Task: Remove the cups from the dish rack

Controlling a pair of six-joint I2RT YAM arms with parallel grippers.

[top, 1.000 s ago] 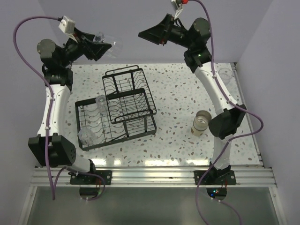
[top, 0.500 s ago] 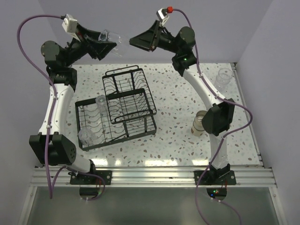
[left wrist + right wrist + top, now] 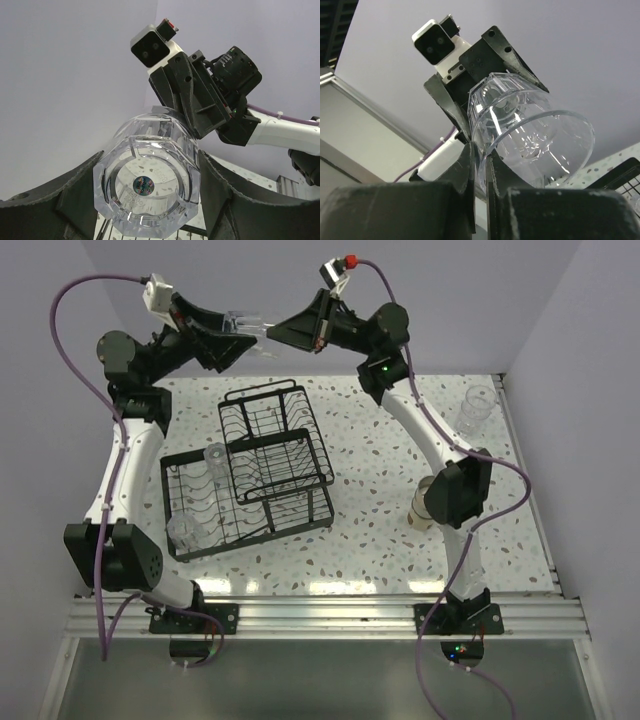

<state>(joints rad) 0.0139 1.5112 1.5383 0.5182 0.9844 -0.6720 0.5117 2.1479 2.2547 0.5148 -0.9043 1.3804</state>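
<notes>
My left claw (image 3: 150, 202) is clenched around a clear cup (image 3: 150, 165), with a finger (image 3: 75, 200) on each side of its faceted body. The cup's base is turned toward my left wrist camera. My right claw (image 3: 481, 167) meets the cup from the open end. Its two fingers (image 3: 466, 170) stand almost together with the cup's rim between them. I take it to be pinching the wall, though the gap is so narrow in that view that I cannot be sure of firm contact. From above, my two claws come tip to tip high over the far side of the table (image 3: 380, 535). The cup lies on its side between them, touching nothing else.

Below, the dish rack (image 3: 165, 495) sits on the left half of the table. Its slotted tier (image 3: 272, 430) rests tilted across the basket's far right part. A second clear cup (image 3: 215, 458) stands in the basket toward its far side, and a third clear cup (image 3: 183, 530) stands in its near left corner. A tan cup (image 3: 432, 502) stands on the table at the right, just beside my right arm's elbow and partly hidden by it. A fourth clear cup (image 3: 476, 406) stands on the table near the far right edge.
</notes>
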